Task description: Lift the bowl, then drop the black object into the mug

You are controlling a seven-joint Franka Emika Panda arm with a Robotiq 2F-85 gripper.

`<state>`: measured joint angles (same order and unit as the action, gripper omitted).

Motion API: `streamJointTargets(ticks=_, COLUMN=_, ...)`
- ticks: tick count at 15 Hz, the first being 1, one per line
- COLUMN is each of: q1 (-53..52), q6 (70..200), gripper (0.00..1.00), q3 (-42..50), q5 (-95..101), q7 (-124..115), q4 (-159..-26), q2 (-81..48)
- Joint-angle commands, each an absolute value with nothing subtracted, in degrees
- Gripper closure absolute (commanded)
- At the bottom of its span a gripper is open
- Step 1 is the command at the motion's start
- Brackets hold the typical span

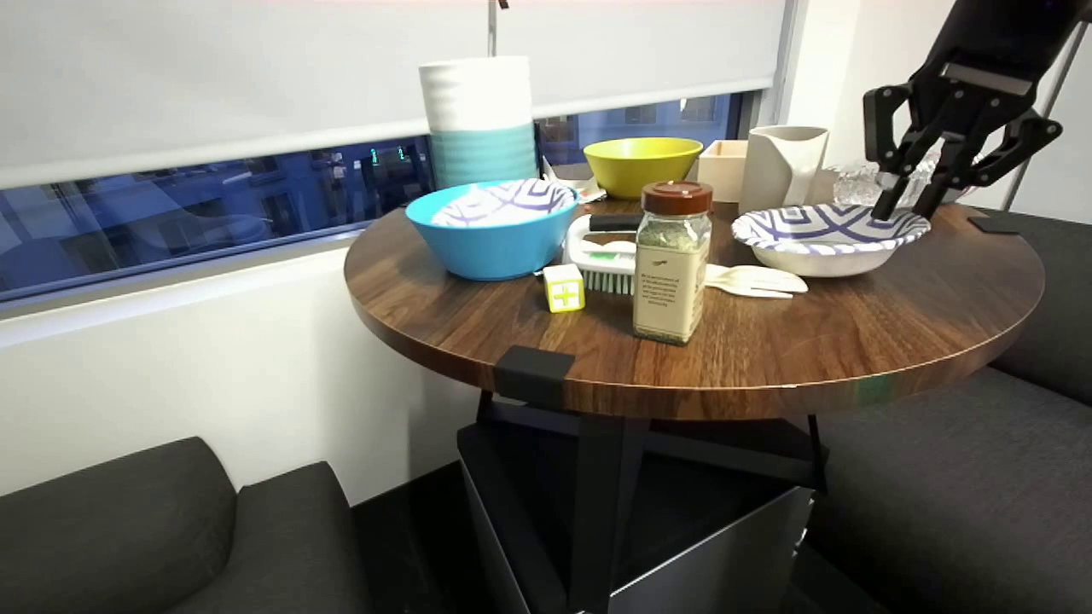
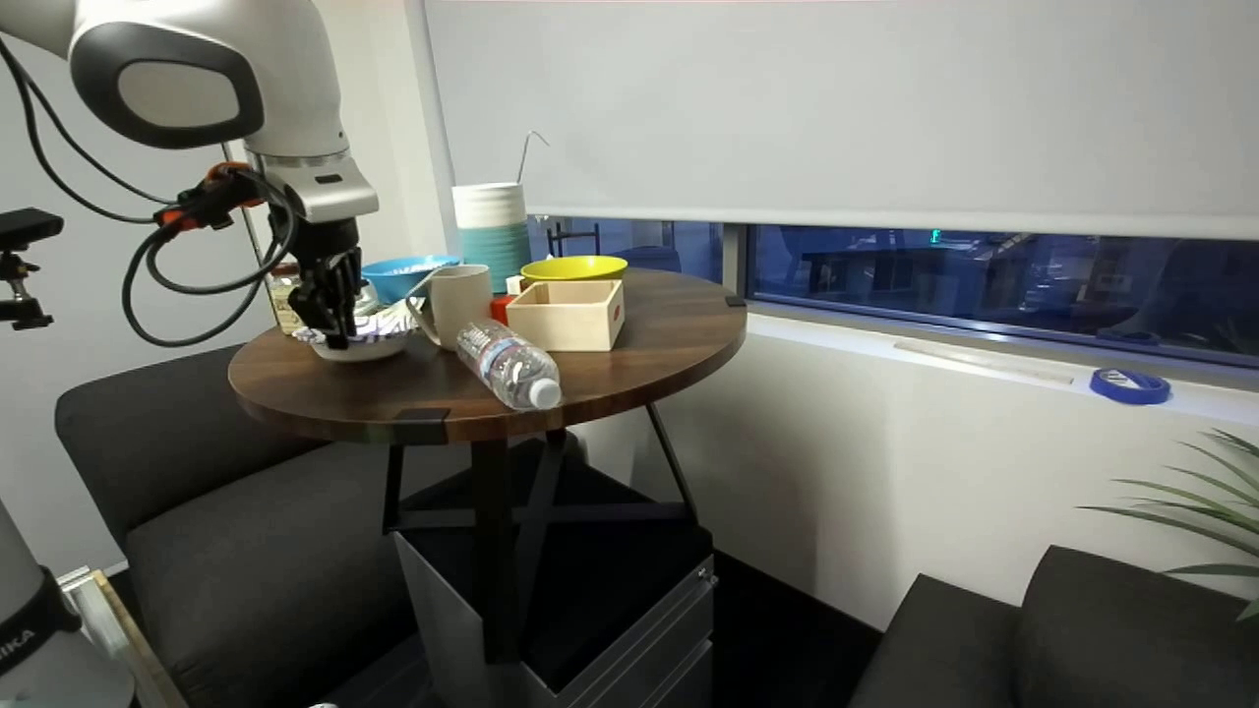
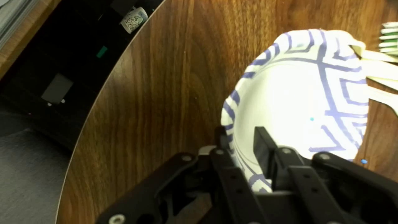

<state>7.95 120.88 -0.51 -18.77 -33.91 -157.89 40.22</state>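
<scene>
Looks like the bowl-releasing step, with the Robotiq gripper (image 3: 242,140) spread astride the rim of the blue-striped white bowl (image 3: 292,96) on the round wood-grain table (image 3: 155,102), and next calls for opening wider, then moving away.

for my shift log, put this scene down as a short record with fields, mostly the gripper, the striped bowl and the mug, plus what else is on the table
striped bowl: on the table, not lifted
gripper: open, seems to straddle that bowl's rim; contact unclear
mug: upright, contents not visible
bottle: on its side near the mug
jar: upright, brown lid on
blue bowl: holds a patterned bowl
beside striped bowl: cutlery
also there: yellow bowl, wooden box
</scene>
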Motion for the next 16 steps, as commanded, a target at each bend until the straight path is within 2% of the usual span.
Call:
streamJointTargets(ticks=1, q1=9.12, q6=118.64, gripper=0.39, q3=-2.52, q5=-16.25, q7=-34.39, q4=-157.41, q2=43.99)
streamJointTargets(ticks=6, q1=9.53, q6=117.34, gripper=0.04, q3=-4.76, q5=-11.50, q7=-33.69, q4=-156.10, q2=49.66)
streamJointTargets(ticks=7, q1=9.25, q6=117.28, gripper=0.01, q3=-5.13, q5=-9.91, q7=-32.32, q4=-155.75, q2=50.80)
streamJointTargets(ticks=16, q1=5.51, q6=124.05, gripper=0.00, q3=-7.49, q5=-3.54, q7=-18.98, q4=-153.63, q2=56.51)
